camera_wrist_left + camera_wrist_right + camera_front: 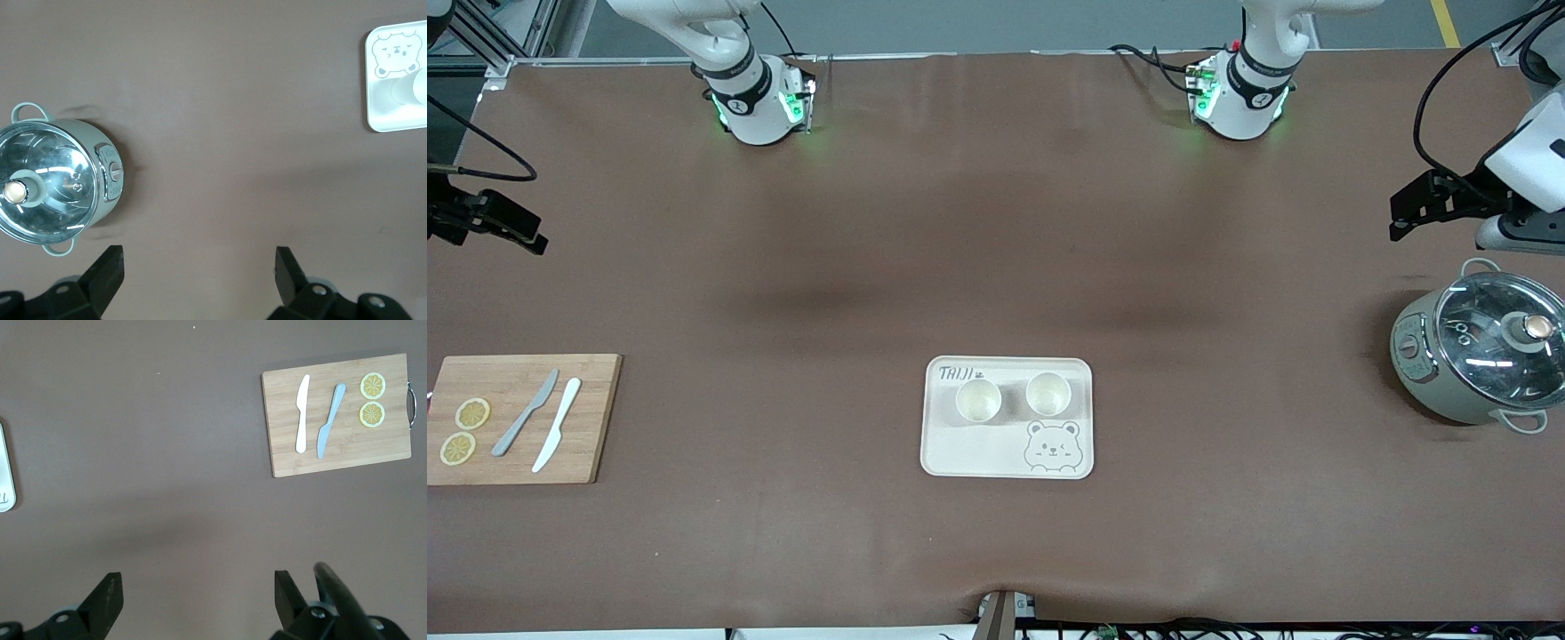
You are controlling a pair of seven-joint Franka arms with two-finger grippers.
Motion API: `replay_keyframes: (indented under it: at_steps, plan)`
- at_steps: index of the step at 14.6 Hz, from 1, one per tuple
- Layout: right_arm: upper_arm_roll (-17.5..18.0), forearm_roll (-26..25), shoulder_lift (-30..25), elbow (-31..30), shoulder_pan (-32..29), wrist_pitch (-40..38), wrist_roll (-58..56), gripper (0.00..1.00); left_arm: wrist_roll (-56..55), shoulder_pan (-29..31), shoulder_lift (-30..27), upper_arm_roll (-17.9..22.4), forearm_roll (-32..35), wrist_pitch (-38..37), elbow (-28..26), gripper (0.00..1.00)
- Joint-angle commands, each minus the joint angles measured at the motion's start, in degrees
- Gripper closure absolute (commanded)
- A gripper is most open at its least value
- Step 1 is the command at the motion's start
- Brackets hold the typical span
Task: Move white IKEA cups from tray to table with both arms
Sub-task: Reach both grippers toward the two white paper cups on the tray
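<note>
Two white IKEA cups [977,399] [1048,394] stand upright side by side on a cream bear tray [1005,467] in the middle of the table. My left gripper [1400,218] is up over bare table at the left arm's end, above the pot's area; it is open and empty in the left wrist view [200,273]. That view shows the tray's corner [393,120] and part of one cup [410,90]. My right gripper [525,236] hangs over the right arm's end of the table, open and empty in the right wrist view [199,597].
A grey-green pot with glass lid [1480,356] stands at the left arm's end and shows in the left wrist view [57,180]. A wooden cutting board [516,418] with two knives and two lemon slices lies at the right arm's end, and shows in the right wrist view [337,413].
</note>
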Motion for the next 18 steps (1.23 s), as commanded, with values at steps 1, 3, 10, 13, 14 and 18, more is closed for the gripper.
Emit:
replay_keyframes:
  at_steps: [1,3,10,13,14,18]
  plan:
    - [-0.04,-1.05,0.92,1.64,0.21,-0.50,0.87,0.00,-0.27,0.07,0.59,-0.71,0.62,-1.24,1.59,0.00]
    - [-0.04,-0.88,0.92,1.64,-0.05,-0.59,0.87,0.00,-0.01,-0.28,0.76,-0.71,0.36,-0.54,1.59,0.00]
    - [-0.04,-0.97,1.27,1.55,0.21,-0.59,0.43,0.00,0.16,-0.72,4.98,-1.42,0.18,0.78,1.50,0.00]
    - [-0.04,-0.97,1.27,1.55,0.38,-0.68,0.78,0.00,-0.88,-3.61,8.84,-2.99,3.70,2.36,1.59,0.00]
    - [-0.04,-0.97,1.45,1.55,0.38,-0.67,0.87,0.00,-2.10,-4.06,10.33,-3.17,3.61,4.28,2.03,0.00]
    - [-0.04,-0.97,1.80,1.64,0.47,-0.50,0.70,0.00,-10.19,-7.04,21.13,-4.14,0.89,7.46,12.90,0.00]
